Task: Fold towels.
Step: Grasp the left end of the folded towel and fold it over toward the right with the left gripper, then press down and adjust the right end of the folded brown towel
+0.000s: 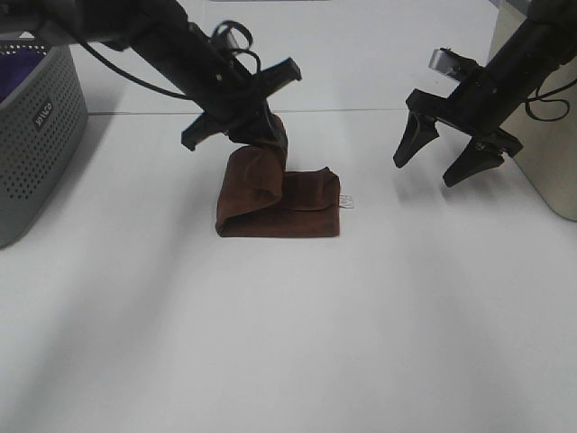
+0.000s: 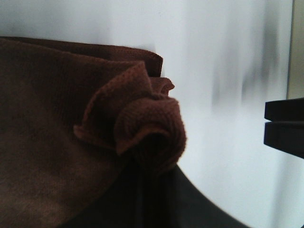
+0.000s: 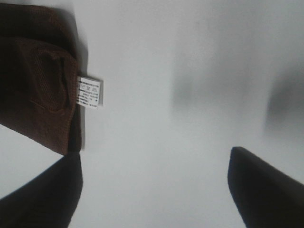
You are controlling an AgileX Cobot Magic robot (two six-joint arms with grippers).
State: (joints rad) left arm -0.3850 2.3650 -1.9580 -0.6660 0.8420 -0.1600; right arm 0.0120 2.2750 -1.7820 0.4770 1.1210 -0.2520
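Note:
The dark reddish-brown towel (image 1: 293,212) lies folded on the white table, with its small white tag (image 1: 347,202) at its right corner. My left gripper (image 1: 263,137) is shut on a bunched fold of the towel and holds it lifted above the towel's left part. The left wrist view shows that pinched fold (image 2: 152,128) over the flat cloth (image 2: 47,118). My right gripper (image 1: 425,173) is open and empty, hovering above the table to the right of the towel. The right wrist view shows the towel corner (image 3: 38,80), the tag (image 3: 90,91) and my spread fingers (image 3: 266,190).
A grey perforated basket (image 1: 36,153) holding a purple cloth (image 1: 18,68) stands at the far left. A beige box (image 1: 550,153) stands at the right edge, just behind my right arm. The white table (image 1: 288,343) stretches toward the front.

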